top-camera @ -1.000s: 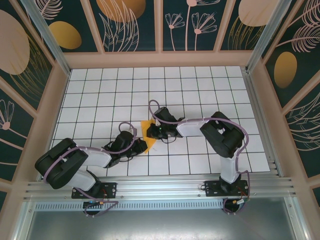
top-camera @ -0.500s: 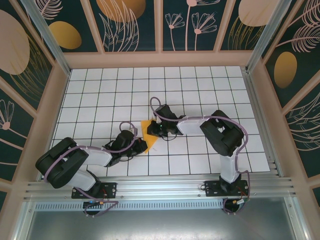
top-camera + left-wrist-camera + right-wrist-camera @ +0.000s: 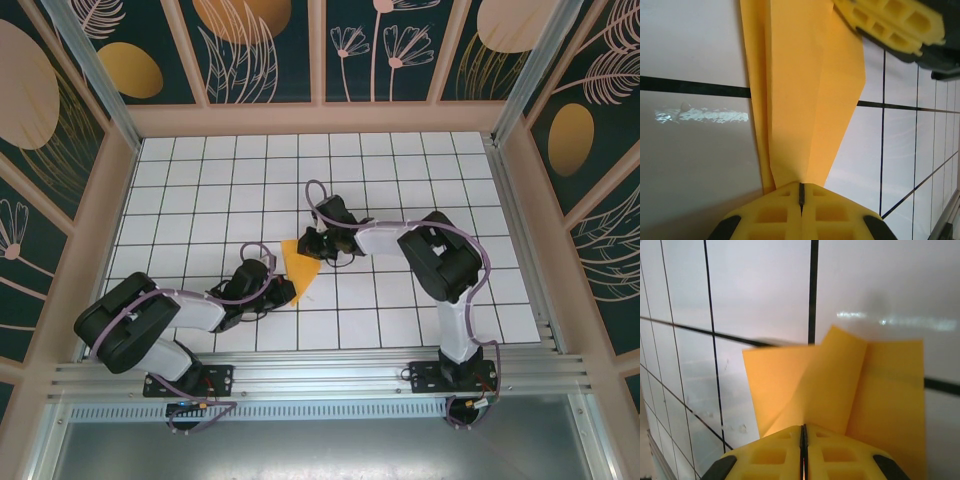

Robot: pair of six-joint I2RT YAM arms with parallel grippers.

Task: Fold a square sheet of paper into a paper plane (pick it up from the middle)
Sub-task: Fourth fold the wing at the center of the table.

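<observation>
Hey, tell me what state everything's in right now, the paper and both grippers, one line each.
paper: folded into creased layers, tapering toward one end, pinched at the narrow end.
left gripper: shut on the paper's narrow end.
right gripper: slightly open at the paper's wider end.
</observation>
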